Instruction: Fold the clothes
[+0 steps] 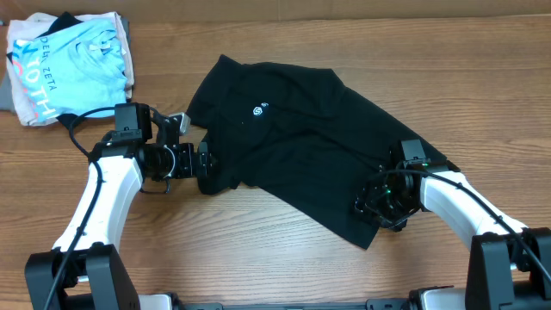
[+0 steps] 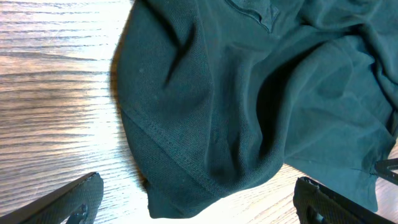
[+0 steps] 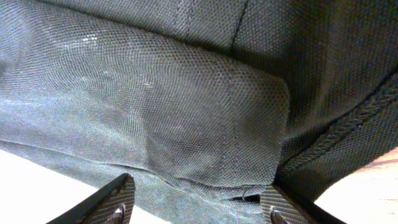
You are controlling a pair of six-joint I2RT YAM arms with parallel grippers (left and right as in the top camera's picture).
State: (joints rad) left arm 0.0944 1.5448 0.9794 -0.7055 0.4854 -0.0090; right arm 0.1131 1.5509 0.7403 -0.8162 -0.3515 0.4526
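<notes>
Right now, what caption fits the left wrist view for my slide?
Open left gripper over a hemmed edge of the black T-shirt on the wooden table.

Twin robot arms, white shells over black joints.

The left arm [image 1: 103, 194] and right arm [image 1: 465, 202] wear smooth white casings between black cylindrical joints, each ending in a boxy black base [image 1: 77, 275]. A black cable [image 1: 73, 129] loops off the left arm beside a black box-shaped module [image 1: 131, 120]; a thinner lead [image 1: 428, 172] crosses the right wrist. The left gripper [image 1: 205, 164] and right gripper [image 1: 374, 209] are black, their fingers [image 3: 115, 202] flat, matt and tapered (each with a small round fastener near the tip).
</notes>
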